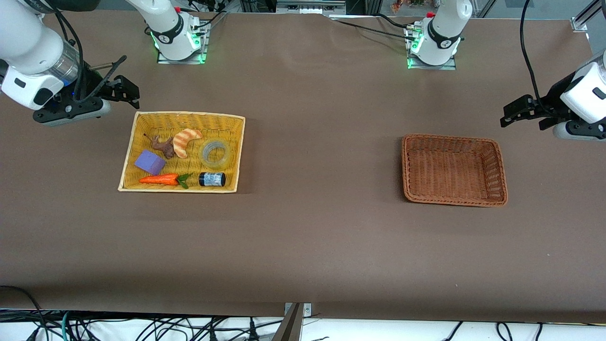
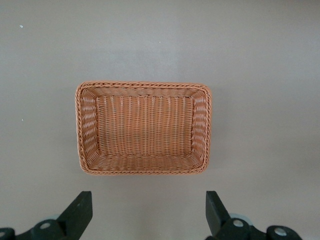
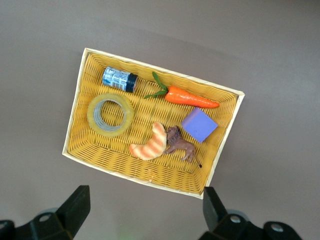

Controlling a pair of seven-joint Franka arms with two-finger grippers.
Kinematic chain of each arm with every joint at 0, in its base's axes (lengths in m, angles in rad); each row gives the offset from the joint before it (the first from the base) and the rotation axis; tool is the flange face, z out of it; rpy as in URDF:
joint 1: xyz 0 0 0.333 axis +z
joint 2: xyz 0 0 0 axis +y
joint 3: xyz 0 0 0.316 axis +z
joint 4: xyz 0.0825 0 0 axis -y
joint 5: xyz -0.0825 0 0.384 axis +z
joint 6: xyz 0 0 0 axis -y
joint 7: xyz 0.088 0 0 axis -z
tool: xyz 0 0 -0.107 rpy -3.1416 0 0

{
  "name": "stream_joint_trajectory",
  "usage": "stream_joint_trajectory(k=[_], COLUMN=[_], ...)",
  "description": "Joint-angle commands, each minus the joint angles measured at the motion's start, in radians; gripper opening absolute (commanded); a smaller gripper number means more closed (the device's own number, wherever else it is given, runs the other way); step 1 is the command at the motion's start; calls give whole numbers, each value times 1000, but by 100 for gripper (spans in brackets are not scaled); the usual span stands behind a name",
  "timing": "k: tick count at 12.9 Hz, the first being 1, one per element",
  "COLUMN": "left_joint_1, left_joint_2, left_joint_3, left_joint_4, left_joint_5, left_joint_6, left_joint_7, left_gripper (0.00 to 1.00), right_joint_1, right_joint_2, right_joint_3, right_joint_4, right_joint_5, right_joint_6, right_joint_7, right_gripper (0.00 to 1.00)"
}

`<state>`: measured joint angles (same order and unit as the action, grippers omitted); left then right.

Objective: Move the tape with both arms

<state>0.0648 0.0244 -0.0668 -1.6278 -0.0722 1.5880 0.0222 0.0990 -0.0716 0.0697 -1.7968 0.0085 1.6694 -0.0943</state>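
The tape (image 1: 216,154), a translucent pale-yellow ring, lies flat in the yellow basket (image 1: 239,142) toward the right arm's end of the table; it also shows in the right wrist view (image 3: 111,115). My right gripper (image 1: 124,92) is open and empty, up in the air over the bare table just outside the yellow basket's corner; its fingers (image 3: 75,207) stand wide apart. My left gripper (image 1: 517,112) is open and empty, over the table beside the brown basket (image 1: 492,196), with its fingers (image 2: 80,210) wide apart.
The yellow basket also holds a dark blue-labelled jar (image 1: 211,179), a toy carrot (image 1: 161,179), a purple block (image 1: 149,162), a croissant (image 1: 184,141) and a small brown animal figure (image 1: 163,146). The brown basket (image 2: 205,125) holds nothing. Cables hang along the table's front edge.
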Motion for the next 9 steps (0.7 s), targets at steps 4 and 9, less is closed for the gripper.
stream_joint_trajectory(k=[4,9], left_joint_1=[-7,-7], left_joint_2=[14,14], left_joint_3=[-1,-1], left_joint_4=[28,28], left_joint_5=[9,9], left_joint_6=[-6,-6], left_joint_7=[-13,-11], left_gripper=[100,100], right_joint_1=[-2,-2], right_joint_2=[-25,-24], right_joint_3=[1,1], right_joint_4=[-21,-36], right_joint_5=[13,15], right_joint_6=[6,9], right_joint_7=[-24,-21], right_gripper=[100,100])
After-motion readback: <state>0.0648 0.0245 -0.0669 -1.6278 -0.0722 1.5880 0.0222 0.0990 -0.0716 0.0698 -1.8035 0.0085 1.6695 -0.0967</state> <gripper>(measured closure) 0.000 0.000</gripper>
